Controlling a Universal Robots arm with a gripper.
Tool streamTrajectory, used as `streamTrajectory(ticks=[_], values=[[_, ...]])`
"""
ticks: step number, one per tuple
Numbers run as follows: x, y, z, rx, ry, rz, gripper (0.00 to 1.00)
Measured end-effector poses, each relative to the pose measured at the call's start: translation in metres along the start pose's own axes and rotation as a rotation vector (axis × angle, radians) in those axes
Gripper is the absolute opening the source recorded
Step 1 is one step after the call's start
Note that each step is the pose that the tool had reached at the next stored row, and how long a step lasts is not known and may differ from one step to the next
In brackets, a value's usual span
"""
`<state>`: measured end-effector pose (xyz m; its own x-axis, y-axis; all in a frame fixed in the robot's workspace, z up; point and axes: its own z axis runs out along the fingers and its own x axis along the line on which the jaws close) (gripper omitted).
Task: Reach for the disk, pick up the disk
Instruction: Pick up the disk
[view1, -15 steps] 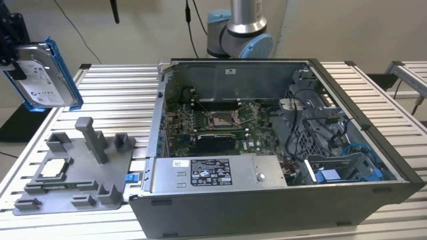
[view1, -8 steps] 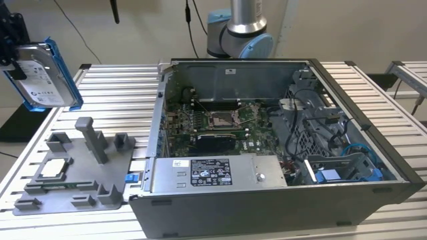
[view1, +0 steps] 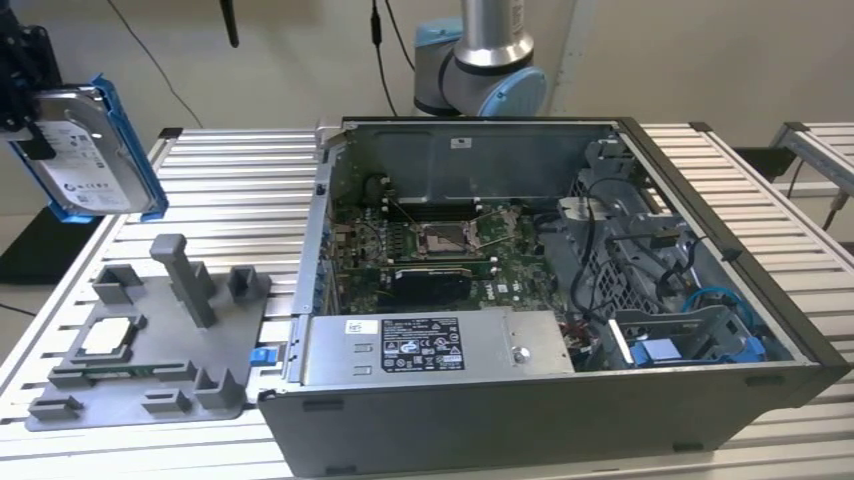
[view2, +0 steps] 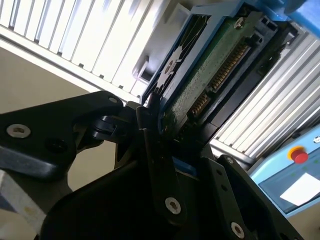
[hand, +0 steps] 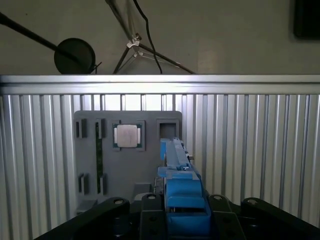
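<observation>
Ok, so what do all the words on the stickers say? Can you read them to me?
disk: white label with print, too small to read.
power supply: white-and-black sticker, print too small to read.
computer case: little white sticker on the back wall, too small to read.
So there are stickers, but none can be read.

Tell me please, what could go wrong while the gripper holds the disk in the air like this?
1. The gripper clamps the disk near one edge, so most of it hangs beyond the grip; it may tilt or slip.
2. The disk hangs above the grey fixture with its upright post and the processor chip; a drop would probably strike them.
</observation>
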<state>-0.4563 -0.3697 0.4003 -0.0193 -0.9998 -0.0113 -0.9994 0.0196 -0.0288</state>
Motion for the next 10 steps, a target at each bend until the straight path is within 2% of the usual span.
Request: streamTrajectory(ticks=[8,10], values=[[-0.0004,-0.0195,0.0006,0.0001,0.0000,0.000,0.00],[-0.0004,-0.0203,0.0000,-0.0003,0.0001,0.000,0.00]])
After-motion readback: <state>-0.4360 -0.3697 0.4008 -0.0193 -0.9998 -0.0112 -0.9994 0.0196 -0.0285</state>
